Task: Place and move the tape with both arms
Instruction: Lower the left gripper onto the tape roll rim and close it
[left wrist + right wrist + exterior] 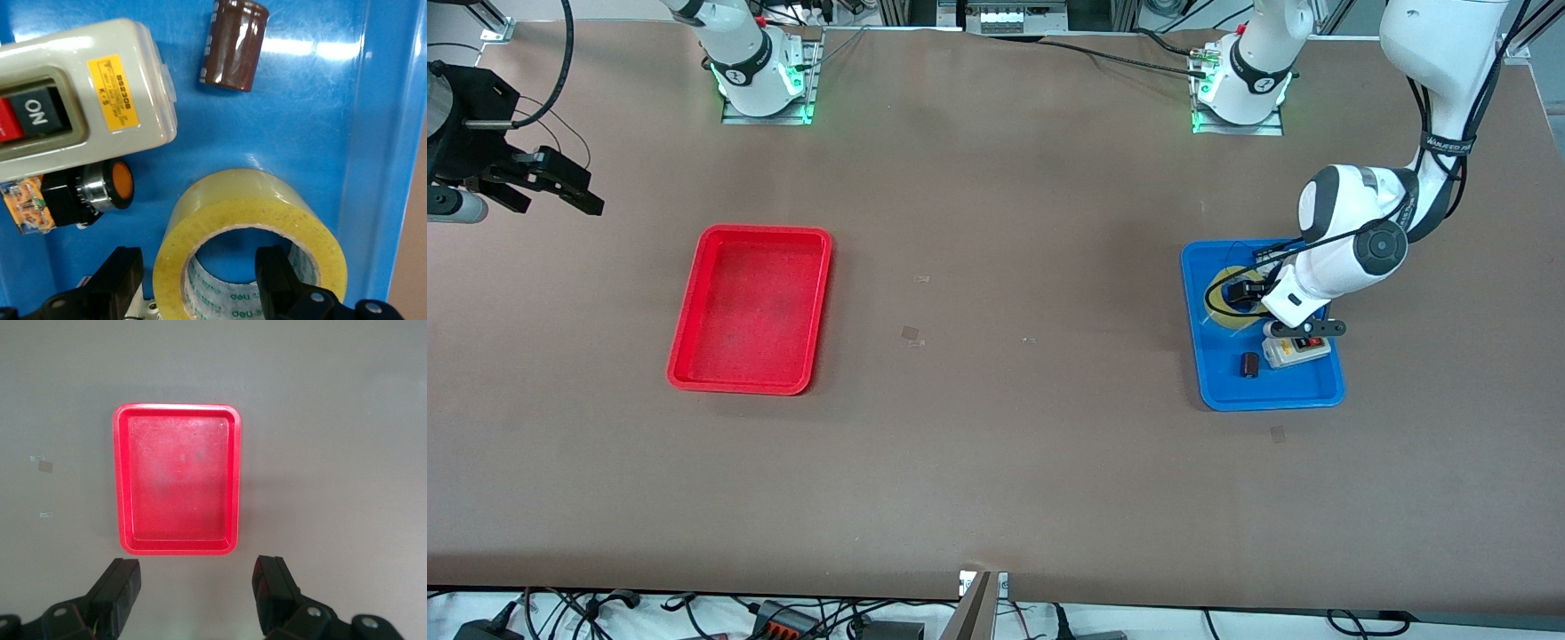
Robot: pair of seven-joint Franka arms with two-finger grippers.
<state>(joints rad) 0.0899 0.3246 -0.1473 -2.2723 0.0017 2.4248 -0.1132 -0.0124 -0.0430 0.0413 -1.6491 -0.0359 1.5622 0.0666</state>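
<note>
Left gripper (203,287) down in blue tray (1218,391), right of front view; fingers apart, straddling wall of tape (250,233): one finger in core, one outside. Not clamped yet.

Tape lies flat in tray, beside switch box (80,100).

Judgement: close squarely on wall, lift straight up, avoid box and brown cylinder (233,43).

Tape: glossy yellowish ring, printed core. Tray: smooth plastic.

Right gripper (197,597) waits high, upper left of front view, fingers apart, red tray (175,543) in its wrist view.

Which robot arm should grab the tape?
The left. Its gripper is already down in the blue tray, open, with one finger inside the tape ring and one outside. The right gripper waits up high near the red tray.
</note>
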